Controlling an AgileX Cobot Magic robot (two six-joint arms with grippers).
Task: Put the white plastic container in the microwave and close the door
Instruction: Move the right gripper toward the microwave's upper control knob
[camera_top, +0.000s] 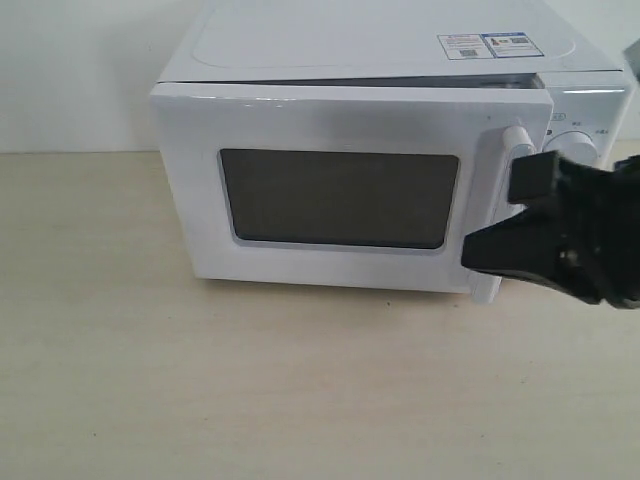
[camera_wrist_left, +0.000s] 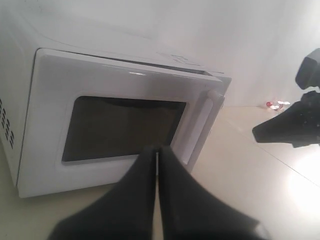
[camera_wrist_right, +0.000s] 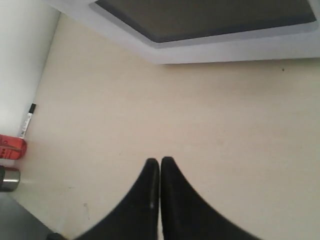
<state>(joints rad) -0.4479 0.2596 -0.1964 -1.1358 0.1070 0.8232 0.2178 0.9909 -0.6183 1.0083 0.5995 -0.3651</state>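
Observation:
The white microwave (camera_top: 400, 40) stands at the back of the table. Its door (camera_top: 190, 200), with a dark window (camera_top: 340, 198), is almost shut; a thin dark gap runs along its top edge. My right gripper (camera_top: 470, 255) is shut and empty, its tip well out in front of the bar handle (camera_top: 505, 150), not touching it. In its own view the right gripper (camera_wrist_right: 159, 161) hangs over bare table below the door (camera_wrist_right: 235, 47). My left gripper (camera_wrist_left: 157, 150) is shut and empty, in front of the door (camera_wrist_left: 50, 80). The white plastic container is out of view.
One round dial shows right of the handle. A sticker (camera_top: 490, 45) is on the microwave's top. A pen (camera_wrist_right: 27, 120), a red object (camera_wrist_right: 10, 147) and a metal cylinder (camera_wrist_right: 7, 179) lie near the wall. Pale tabletop (camera_top: 250, 390) spreads in front.

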